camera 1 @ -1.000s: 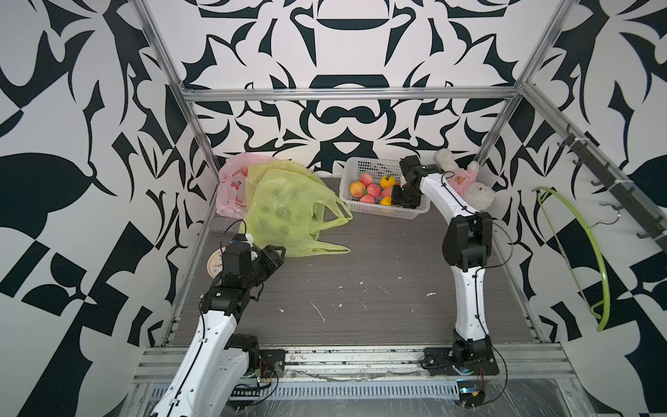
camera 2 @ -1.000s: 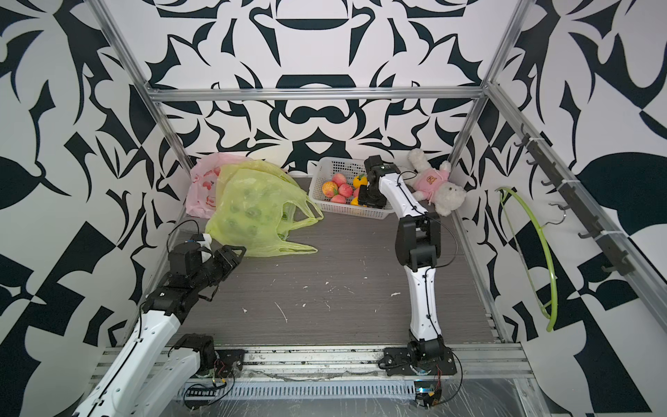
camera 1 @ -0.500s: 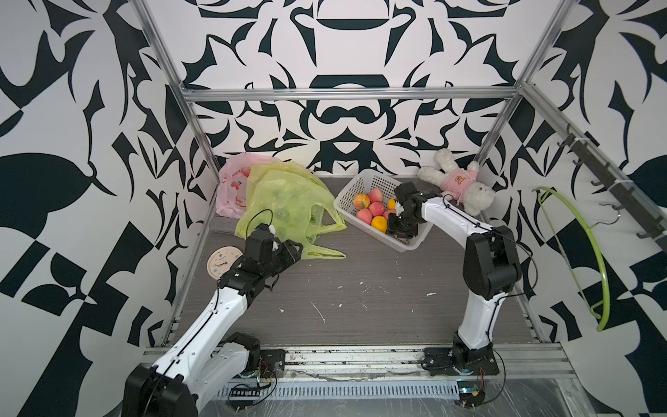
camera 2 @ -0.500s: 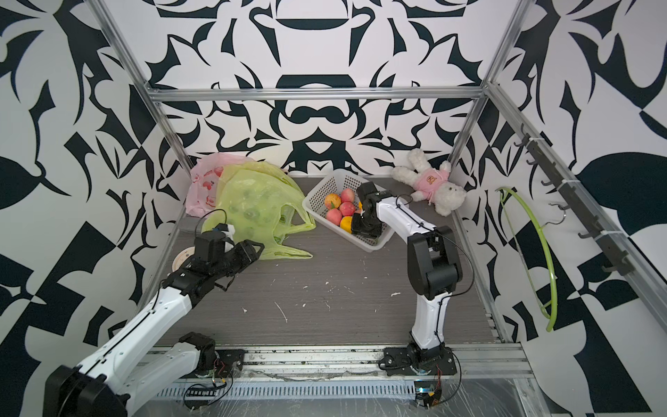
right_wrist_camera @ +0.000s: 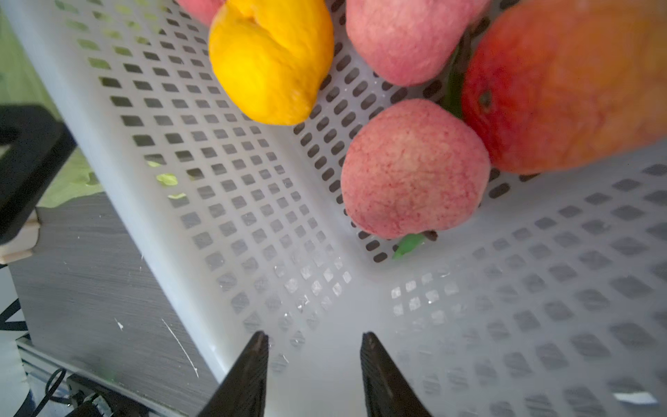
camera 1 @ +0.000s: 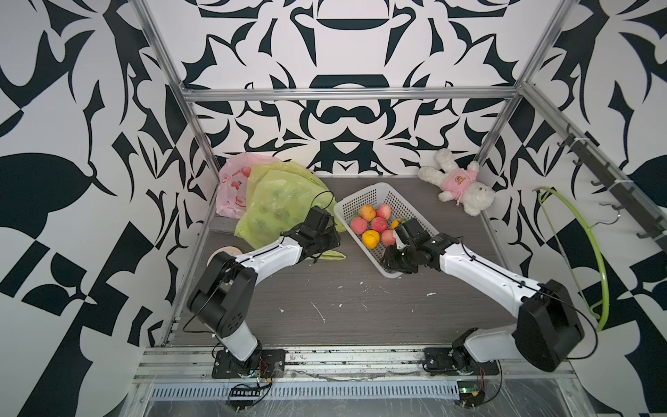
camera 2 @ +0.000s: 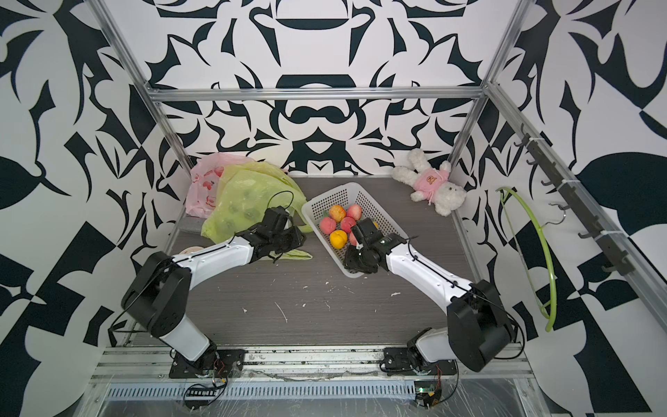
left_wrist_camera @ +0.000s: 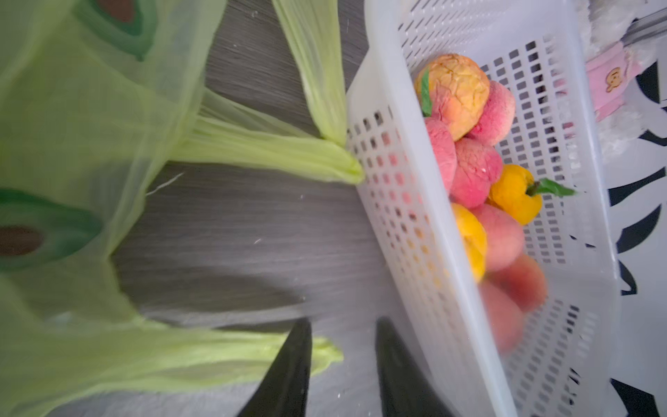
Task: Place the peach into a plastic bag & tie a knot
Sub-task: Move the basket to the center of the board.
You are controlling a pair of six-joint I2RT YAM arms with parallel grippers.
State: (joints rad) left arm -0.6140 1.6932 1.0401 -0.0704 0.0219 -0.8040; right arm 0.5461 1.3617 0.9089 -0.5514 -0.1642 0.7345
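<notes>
Left gripper (left_wrist_camera: 341, 326) jaws apart around green bag handle (left_wrist_camera: 216, 357) tip, right gripper (right_wrist_camera: 312, 337) jaws apart over white basket (right_wrist_camera: 252, 216) corner, peach (right_wrist_camera: 415, 169) just ahead.

A lab test cell: aluminium frame (camera 1: 346, 94), black-and-white patterned walls (camera 1: 346, 47)

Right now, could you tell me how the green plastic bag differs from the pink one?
The green bag carries dark green prints; the pink bag carries red ones. The green bag lies in front, partly covering the pink bag. The green bag's handles reach toward the basket; the pink bag's are hidden. Both are thin, crumpled plastic.
</notes>
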